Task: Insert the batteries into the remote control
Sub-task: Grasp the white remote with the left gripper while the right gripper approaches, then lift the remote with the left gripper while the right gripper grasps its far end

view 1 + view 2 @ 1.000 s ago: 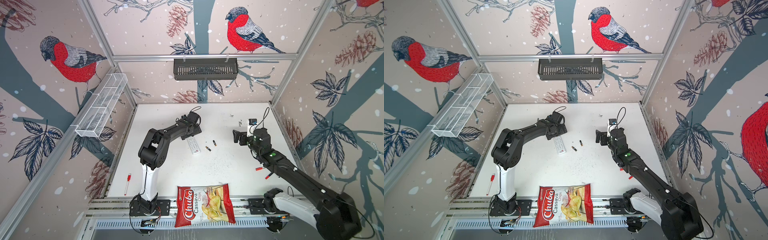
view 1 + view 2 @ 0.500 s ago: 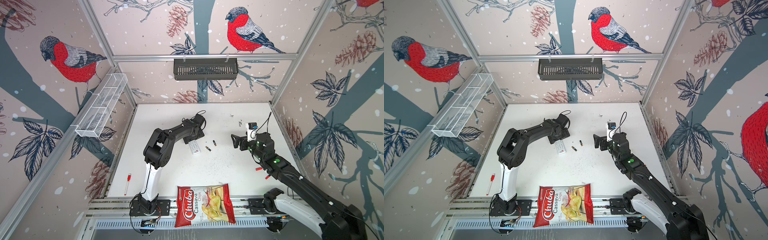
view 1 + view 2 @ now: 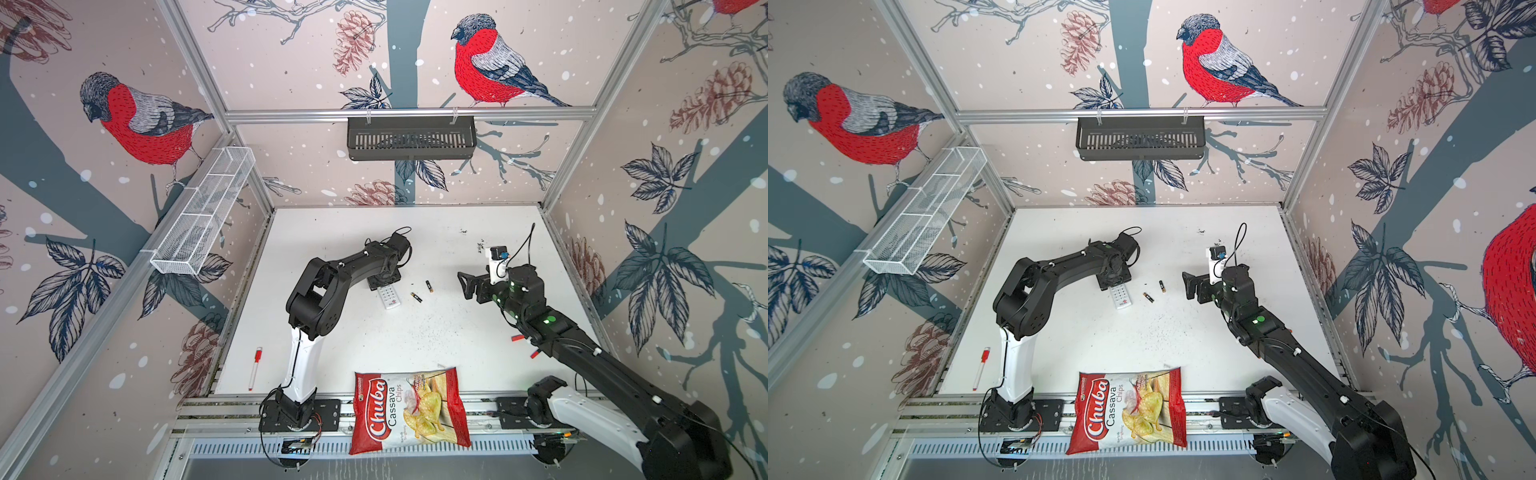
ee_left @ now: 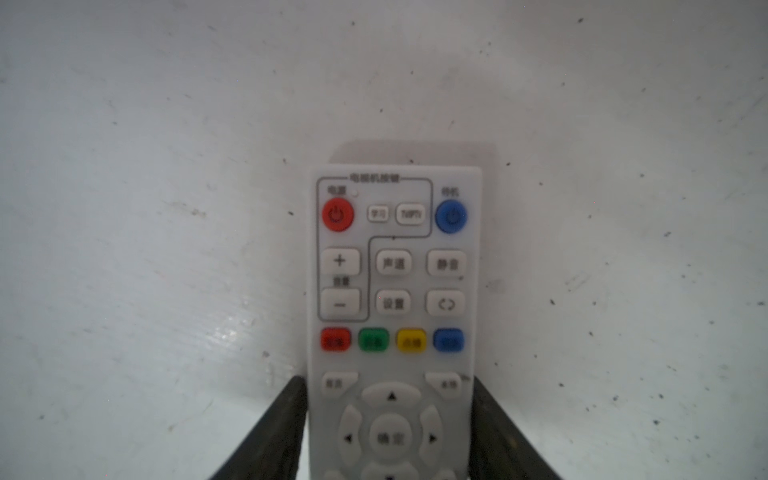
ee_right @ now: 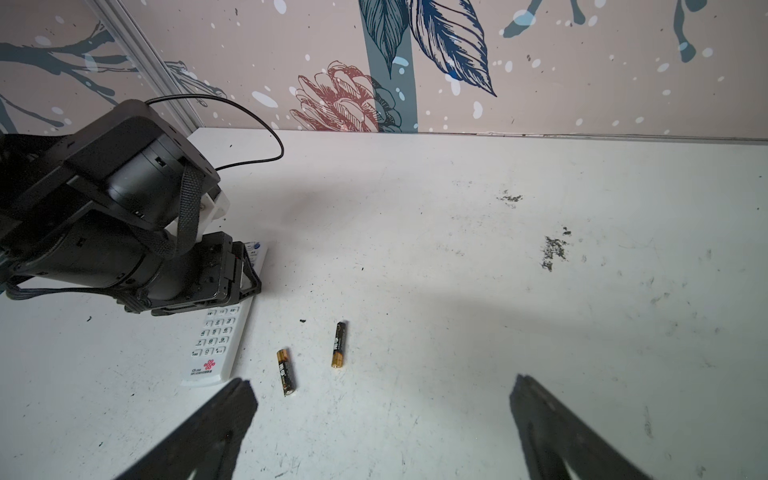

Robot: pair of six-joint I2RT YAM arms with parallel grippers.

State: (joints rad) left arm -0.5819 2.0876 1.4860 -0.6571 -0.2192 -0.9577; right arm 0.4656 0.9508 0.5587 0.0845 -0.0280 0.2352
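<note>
left wrist view: remote control (image 4: pixel 395 291) sits clamped in left claw (image 4: pixel 388 384); right claw (image 5: pixel 382 381) spread.

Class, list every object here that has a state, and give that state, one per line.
remote control: lying buttons-up, gripped at sides.
batteries: both lying loose, not loaded.
left claw: shut on remote control.
right claw: open, empty.
marker: capped.
chips bag: lying flat.

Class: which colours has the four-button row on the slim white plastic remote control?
Red, green, yellow, blue; the remote control shows best in the left wrist view.
</note>
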